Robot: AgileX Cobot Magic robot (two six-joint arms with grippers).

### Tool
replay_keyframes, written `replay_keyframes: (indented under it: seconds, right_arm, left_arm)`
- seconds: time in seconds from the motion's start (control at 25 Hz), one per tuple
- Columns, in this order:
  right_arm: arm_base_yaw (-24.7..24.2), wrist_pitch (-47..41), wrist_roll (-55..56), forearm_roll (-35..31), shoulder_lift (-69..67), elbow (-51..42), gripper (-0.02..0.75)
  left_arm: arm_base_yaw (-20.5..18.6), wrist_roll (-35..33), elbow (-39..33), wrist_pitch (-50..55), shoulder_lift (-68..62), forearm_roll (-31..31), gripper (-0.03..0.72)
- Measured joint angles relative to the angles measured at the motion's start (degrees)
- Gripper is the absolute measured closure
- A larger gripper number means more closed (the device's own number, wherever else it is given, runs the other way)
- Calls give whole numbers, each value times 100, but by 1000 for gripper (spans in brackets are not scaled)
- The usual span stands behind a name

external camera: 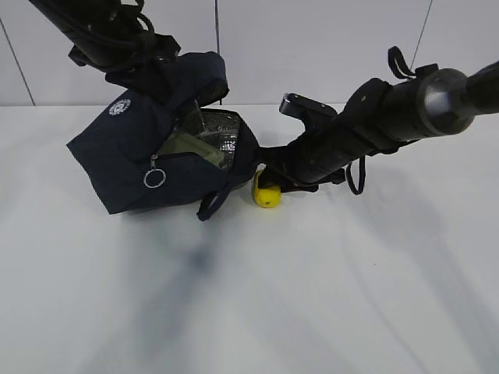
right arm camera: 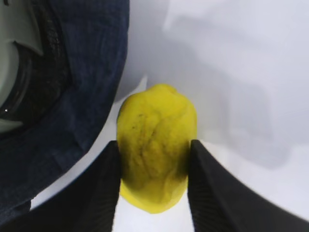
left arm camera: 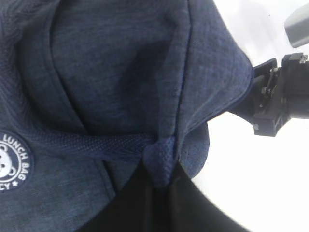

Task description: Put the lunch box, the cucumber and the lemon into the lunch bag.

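The navy lunch bag point(external camera: 117, 156) lies tipped on the white table with its mouth facing right. The lunch box point(external camera: 209, 144), with a sage-green lid over a clear body, shows inside the opening. My left gripper point(left arm camera: 161, 181) is shut on a fold of the lunch bag's fabric point(left arm camera: 161, 162) at its top and holds the flap up. The yellow lemon point(external camera: 267, 195) rests on the table just right of the bag's mouth. My right gripper point(right arm camera: 154, 166) is down around the lemon point(right arm camera: 155, 140), with both fingers point(right arm camera: 99, 193) pressed against its sides. The cucumber is not in view.
A silver ring pull point(external camera: 154, 178) hangs from the bag's zipper, and a loop handle point(external camera: 212, 204) trails onto the table. The bag's rim point(right arm camera: 82, 106) lies close to the left of the lemon. The right arm point(left arm camera: 282, 94) shows past the bag's edge.
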State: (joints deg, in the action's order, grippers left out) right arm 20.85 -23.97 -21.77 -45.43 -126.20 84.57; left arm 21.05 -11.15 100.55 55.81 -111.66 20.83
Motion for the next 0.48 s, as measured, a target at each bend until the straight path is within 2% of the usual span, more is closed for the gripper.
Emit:
replay_keyframes:
  seconds: [0.08, 0.16, 0.36, 0.48]
  right_arm:
    - [0, -40, 0, 37, 0, 14, 451]
    - [0, -96, 0, 61, 0, 34, 473]
    - [0, -109, -90, 79, 0, 34, 475]
    - [0, -157, -213, 79, 0, 34, 426]
  left_arm:
    - [0, 0, 0, 0, 0, 0, 692]
    - [0, 0, 0, 7, 0, 0, 692]
    - [0, 0, 0, 21, 0, 0, 692]
    - [0, 0, 0, 21, 0, 0, 692]
